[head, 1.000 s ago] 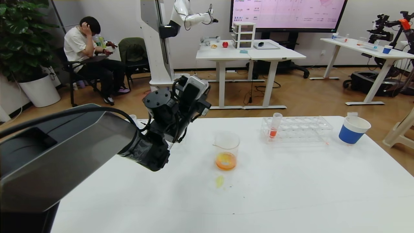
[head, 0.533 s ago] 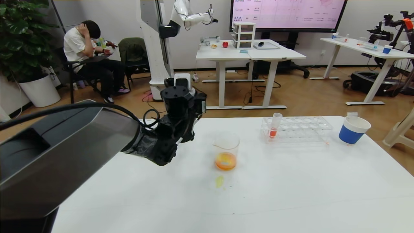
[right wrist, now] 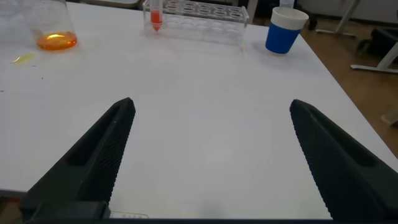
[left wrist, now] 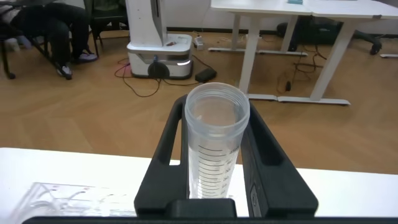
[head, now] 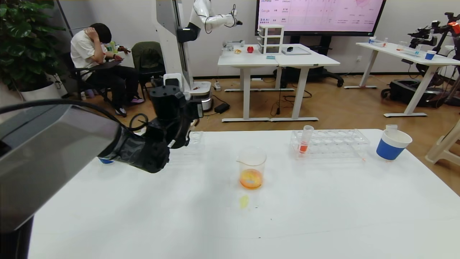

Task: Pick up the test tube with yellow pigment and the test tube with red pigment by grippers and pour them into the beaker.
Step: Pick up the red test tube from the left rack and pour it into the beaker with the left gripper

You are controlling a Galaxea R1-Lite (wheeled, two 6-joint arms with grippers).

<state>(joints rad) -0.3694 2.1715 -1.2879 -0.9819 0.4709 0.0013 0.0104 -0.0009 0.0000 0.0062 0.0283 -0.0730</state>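
So from the head view, the beaker (head: pixel 251 168) holds orange liquid mid-table, and the red tube (head: pixel 305 139) stands in its rack (head: pixel 334 143). Left wrist: left gripper (left wrist: pixel 214 155) clamps a seemingly empty test tube (left wrist: pixel 216 146) between its fingers. Right wrist: right gripper (right wrist: pixel 211 155) gapes wide, nothing between.

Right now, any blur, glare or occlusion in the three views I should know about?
Head view: the left arm fills the near left, soft and out of focus; beaker and red tube sharp. Left wrist view: the empty tube in the left gripper blocks the centre. Right wrist view: the right gripper's fingers loom dark; tabletop evenly lit.
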